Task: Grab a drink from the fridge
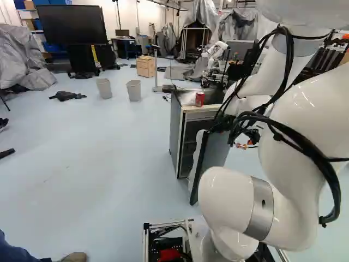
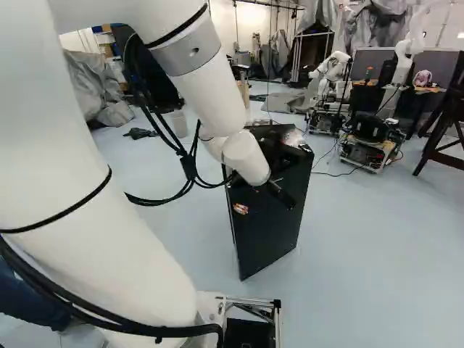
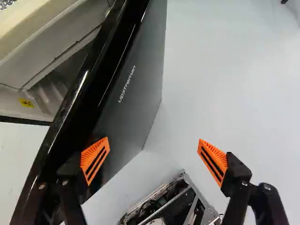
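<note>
A: Where is the gripper (image 3: pixel 153 140)?

B: By the black edge of the fridge door (image 3: pixel 129 105), its fingers wide apart with nothing gripped. One orange pad (image 3: pixel 95 160) overlaps the door near that edge; I can't tell if it touches. The other is out over the floor (image 3: pixel 225 84).

A: And the drink?

B: There's a red can (image 1: pixel 199 99) on top of the fridge (image 1: pixel 176 128). The door is ajar and part of the inside (image 1: pixel 190 134) shows, but I can't make out a drink in there.

A: So the step is getting the door wider?

B: I'd judge so; the gap looks too narrow for the arm (image 2: pixel 206 94). Best to bring one finger round the free edge to the inner side, then sweep outward along the hinge's arc.

A: Why not push from here?

B: Pressing on the outer face would likely shut it. Pulling straight could let the finger slip off that smooth edge, or drag the fridge.

A: Anything else in the way?

B: The base frame (image 3: pixel 190 206) looks near the door's path. Swing slowly, leave clearance, and back the base off if they close up. Then come in square to the shelves.
</note>
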`<state>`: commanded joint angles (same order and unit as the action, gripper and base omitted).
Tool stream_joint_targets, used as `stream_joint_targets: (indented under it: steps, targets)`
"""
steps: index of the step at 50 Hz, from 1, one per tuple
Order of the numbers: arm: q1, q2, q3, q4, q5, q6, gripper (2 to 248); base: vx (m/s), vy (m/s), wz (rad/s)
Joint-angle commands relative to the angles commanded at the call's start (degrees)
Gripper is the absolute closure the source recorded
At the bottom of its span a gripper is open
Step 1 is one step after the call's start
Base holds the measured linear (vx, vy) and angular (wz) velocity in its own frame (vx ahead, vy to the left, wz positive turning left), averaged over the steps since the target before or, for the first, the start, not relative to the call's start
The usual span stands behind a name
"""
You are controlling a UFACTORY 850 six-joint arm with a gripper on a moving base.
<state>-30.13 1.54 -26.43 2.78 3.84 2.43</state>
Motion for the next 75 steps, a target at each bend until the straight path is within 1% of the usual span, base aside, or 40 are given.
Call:
stream_joint_targets:
  steps: [30, 75]
  targets:
    - [4.34, -1.57, -1.6, 0.0, 0.0, 0.0, 3, 0.0, 0.0, 0.0]
    - [11.25, -5.91, -6.21, 0.0, 0.0, 0.0, 3, 0.0, 0.0, 0.0]
